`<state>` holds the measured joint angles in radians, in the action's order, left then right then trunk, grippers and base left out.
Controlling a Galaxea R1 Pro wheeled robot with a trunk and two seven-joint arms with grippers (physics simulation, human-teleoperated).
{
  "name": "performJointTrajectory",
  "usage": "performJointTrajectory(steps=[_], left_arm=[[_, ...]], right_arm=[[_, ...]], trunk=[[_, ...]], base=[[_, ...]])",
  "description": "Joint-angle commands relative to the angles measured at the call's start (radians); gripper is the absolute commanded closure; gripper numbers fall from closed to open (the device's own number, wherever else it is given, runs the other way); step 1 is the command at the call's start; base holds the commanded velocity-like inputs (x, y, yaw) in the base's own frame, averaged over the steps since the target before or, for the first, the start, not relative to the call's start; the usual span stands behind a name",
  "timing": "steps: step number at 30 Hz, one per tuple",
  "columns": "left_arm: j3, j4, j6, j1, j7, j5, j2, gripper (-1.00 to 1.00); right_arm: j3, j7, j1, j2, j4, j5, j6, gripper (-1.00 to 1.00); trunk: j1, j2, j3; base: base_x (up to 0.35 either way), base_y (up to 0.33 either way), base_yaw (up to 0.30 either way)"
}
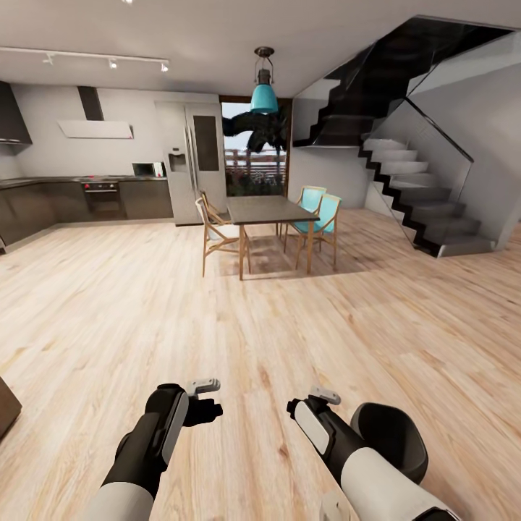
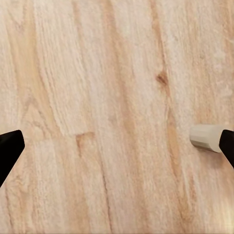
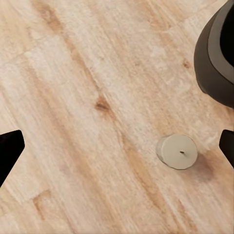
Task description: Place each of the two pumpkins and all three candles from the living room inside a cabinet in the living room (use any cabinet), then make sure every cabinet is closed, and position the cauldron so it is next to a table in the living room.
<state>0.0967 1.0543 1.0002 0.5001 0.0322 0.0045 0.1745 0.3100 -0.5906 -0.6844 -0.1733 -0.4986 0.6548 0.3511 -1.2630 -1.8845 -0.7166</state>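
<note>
The matte black cauldron (image 1: 391, 435) sits on the wood floor at the lower right of the head view, just beside my right forearm. The right wrist view shows its rim (image 3: 216, 57). A stubby beige candle (image 3: 177, 151) stands upright on the floor near the cauldron. My right gripper (image 3: 117, 146) hangs open above the floor with nothing between its fingers. A beige candle (image 2: 204, 137) lies on the boards by one fingertip of my left gripper (image 2: 117, 146), which is open and empty. Both grippers (image 1: 205, 399) (image 1: 312, 402) point down, low over the floor.
A dining table (image 1: 268, 211) with chairs stands ahead at mid-room. The kitchen units (image 1: 87, 199) line the back left wall. A staircase (image 1: 420, 195) climbs at the right. A dark brown furniture corner (image 1: 6, 407) pokes in at the left edge. Wood floor stretches between.
</note>
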Motion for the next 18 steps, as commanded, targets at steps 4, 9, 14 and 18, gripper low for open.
performJointTrajectory(steps=[4,9,14,18], left_arm=[[0.000,0.001,0.000,0.000,0.000,0.000,0.000,-1.00],[0.000,0.000,0.000,0.000,0.000,0.000,0.000,-1.00],[0.000,0.000,0.000,0.000,0.000,0.000,0.000,-1.00],[0.000,0.000,0.000,0.000,0.000,0.000,0.000,-1.00]], right_arm=[[-0.001,0.000,0.000,0.000,0.004,0.001,-0.012,-1.00],[0.000,0.003,-0.001,0.000,0.057,0.000,-0.061,-1.00],[0.000,0.003,-0.001,0.002,0.070,0.005,-0.068,-1.00],[-0.003,0.003,-0.001,0.012,0.075,0.009,-0.069,-1.00]], trunk=[[-0.015,-0.028,-0.013],[-0.035,-0.063,-0.028],[-0.054,-0.098,-0.044],[-0.069,-0.126,-0.056]], base=[[0.000,0.000,0.000],[0.000,0.000,0.000],[0.000,0.000,0.000],[0.000,0.000,0.000]])
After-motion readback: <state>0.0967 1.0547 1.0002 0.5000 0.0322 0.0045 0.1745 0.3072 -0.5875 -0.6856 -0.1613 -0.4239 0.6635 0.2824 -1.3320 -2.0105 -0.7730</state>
